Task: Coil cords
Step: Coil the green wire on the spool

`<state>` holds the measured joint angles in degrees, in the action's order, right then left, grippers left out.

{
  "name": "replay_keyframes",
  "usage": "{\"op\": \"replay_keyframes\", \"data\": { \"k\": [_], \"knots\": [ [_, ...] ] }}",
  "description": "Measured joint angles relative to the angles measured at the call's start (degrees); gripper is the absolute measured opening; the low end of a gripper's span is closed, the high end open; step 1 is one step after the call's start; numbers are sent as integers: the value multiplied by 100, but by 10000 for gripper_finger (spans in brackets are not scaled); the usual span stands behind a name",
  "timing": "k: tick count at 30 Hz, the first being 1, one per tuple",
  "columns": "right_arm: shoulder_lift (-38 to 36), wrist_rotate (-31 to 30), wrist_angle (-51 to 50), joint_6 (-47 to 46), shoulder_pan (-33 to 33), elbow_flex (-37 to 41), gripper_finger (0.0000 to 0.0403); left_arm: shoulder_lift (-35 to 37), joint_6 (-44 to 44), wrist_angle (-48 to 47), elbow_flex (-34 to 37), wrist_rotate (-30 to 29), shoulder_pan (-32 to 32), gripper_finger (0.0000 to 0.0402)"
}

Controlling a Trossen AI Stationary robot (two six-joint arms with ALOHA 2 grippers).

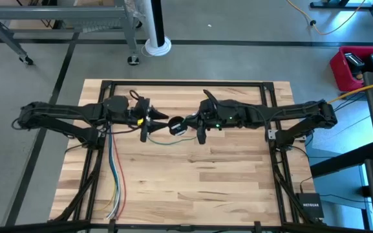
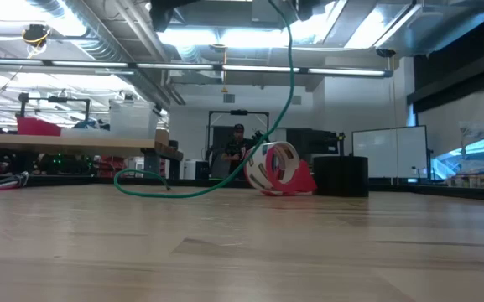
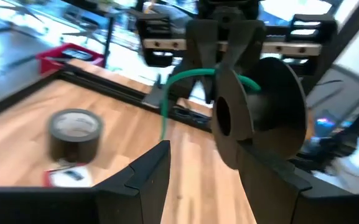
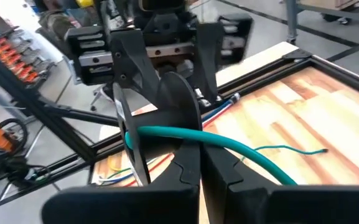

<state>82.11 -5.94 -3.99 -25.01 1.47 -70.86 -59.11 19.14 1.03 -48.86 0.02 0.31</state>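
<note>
Looking down from above, we see both arms meeting over the far middle of the wooden counter [image 1: 192,188], pincers facing each other with a black round spool [image 1: 176,125] between them. The left pincer [image 1: 149,124] stands partly open; in its own wrist view the two dark fingers [image 3: 145,177] are spread apart, and the black disc of the spool [image 3: 263,118] sits just beyond them, one finger close beside or against its lower edge; we cannot tell whether it touches. The right pincer [image 1: 198,127] is fully closed, and in its wrist view the fingers [image 4: 188,171] are pressed together around the green cord [image 4: 229,148], right beside the spool [image 4: 167,118].

The cord [image 1: 167,140] leaves the spool and hangs down to the counter, where it trails in a loose curve below the two pincers. From counter height we see it drop from above as a long green line [image 2: 290,84], then sweep into a low loop that lies on the wood. Its free end [image 4: 319,150] rests on the planks, well away from the spool.

A red and white tape roll [image 3: 74,132] stands on the counter near the spool's side; in the low view it [image 2: 275,166] stands on edge behind the cord's loop. Coloured wires [image 1: 114,175] run along the counter's left side, well apart from the cord.
</note>
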Motion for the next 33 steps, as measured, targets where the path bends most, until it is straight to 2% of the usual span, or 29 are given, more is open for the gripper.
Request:
{"op": "replay_keyframes", "data": {
  "k": [4,9,15,24,33],
  "knots": [
    [4,-283,-107,-21,-17,13,0,289,-177,-312,-12,-587,43,178],
    [16,-811,-343,-16,-19,17,0,642,-8,-499,-13,-734,-30,178],
    [13,-423,-310,-3,-9,15,0,731,20,-520,-13,-739,-222,178],
    [13,-65,-215,-14,-3,15,0,322,-9,-525,-11,-774,-353,178],
    [12,27,-185,-16,-3,15,0,31,-166,-324,-11,-792,-333,178]
  ]
}}
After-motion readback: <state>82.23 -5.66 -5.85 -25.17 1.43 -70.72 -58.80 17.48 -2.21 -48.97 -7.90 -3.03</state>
